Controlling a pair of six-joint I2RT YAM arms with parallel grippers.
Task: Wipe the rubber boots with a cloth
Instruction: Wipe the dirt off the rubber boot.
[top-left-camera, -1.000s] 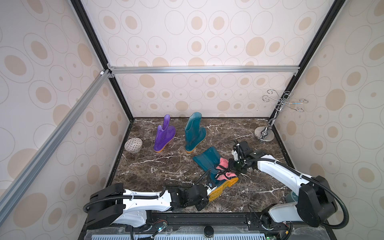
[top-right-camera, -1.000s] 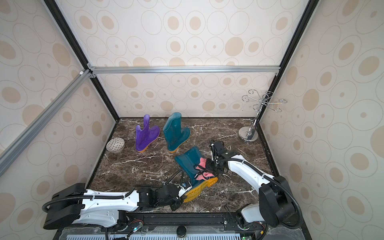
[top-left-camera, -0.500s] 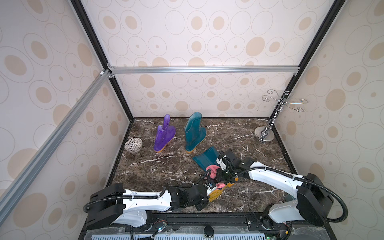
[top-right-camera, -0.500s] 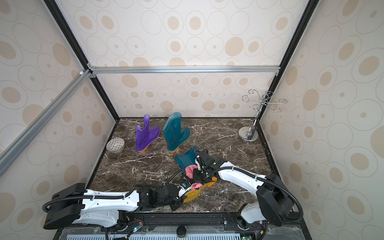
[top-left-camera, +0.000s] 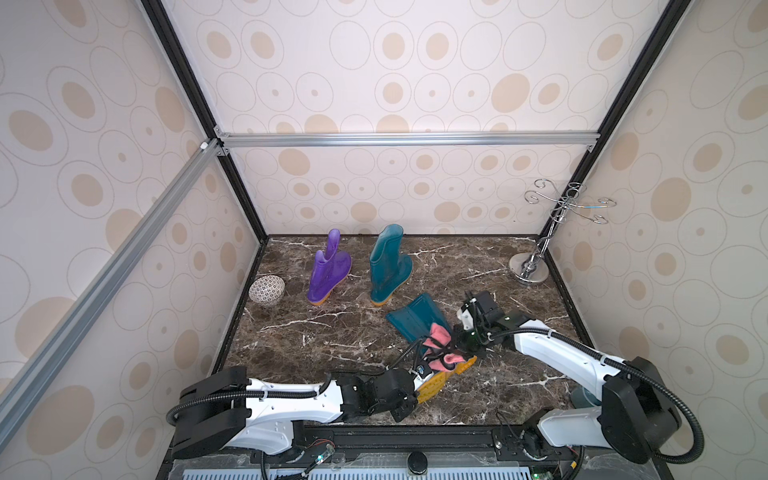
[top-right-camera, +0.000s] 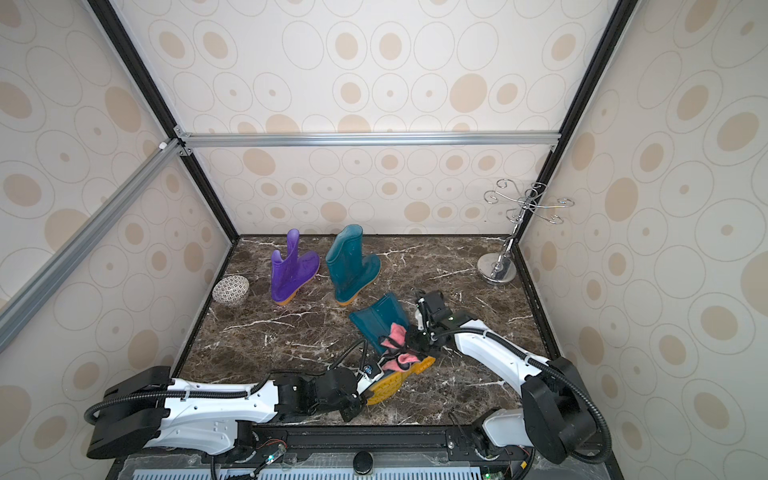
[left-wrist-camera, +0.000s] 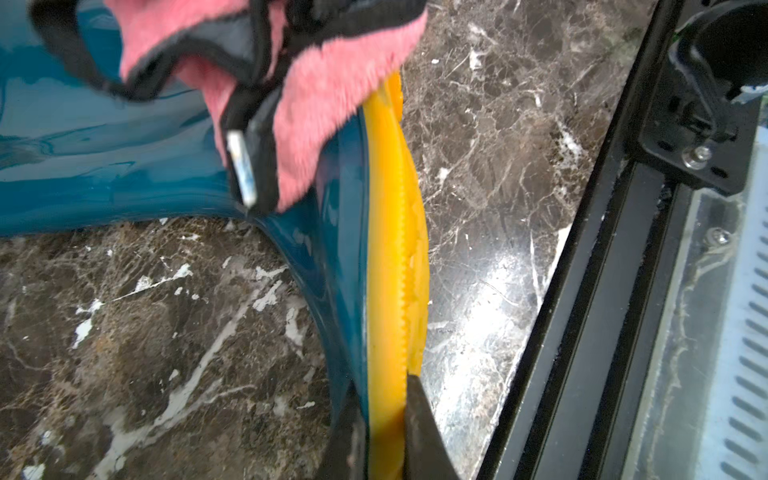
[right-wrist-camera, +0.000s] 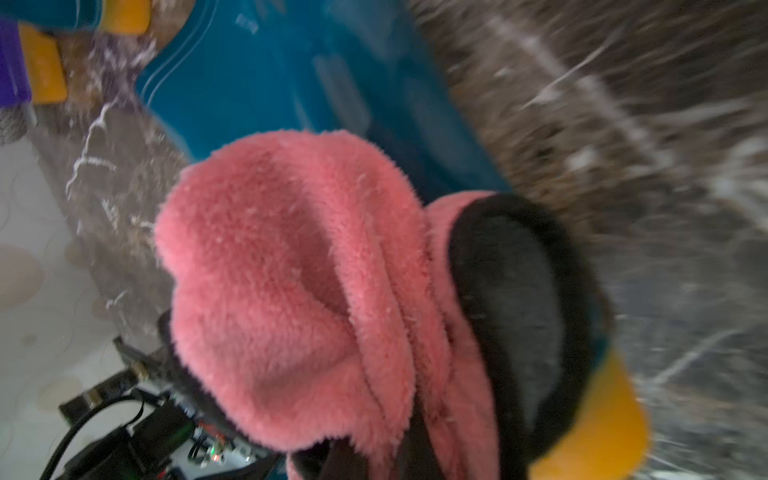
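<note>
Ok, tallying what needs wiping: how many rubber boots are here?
3. A purple boot stands back left, an upright teal boot beside it, and a fallen teal boot lies nearer the front under the cloth. Others may be hidden.

**What stays out of sight**

The right end effector (top-left-camera: 457, 341), lower centre in both top views, has its fingertips buried in the bunched cloth (top-left-camera: 440, 351). The right wrist view shows them only in part, at its bottom edge. In that view blur smears the surface (right-wrist-camera: 623, 145) and the lying boot (right-wrist-camera: 291, 75), whose ankle the cloth covers. In the left wrist view the left end effector (left-wrist-camera: 386, 440) is cut off by the frame's edge. A teal object (top-left-camera: 584, 399), lower right, sits mostly behind the right arm's base and cannot be identified.
</note>
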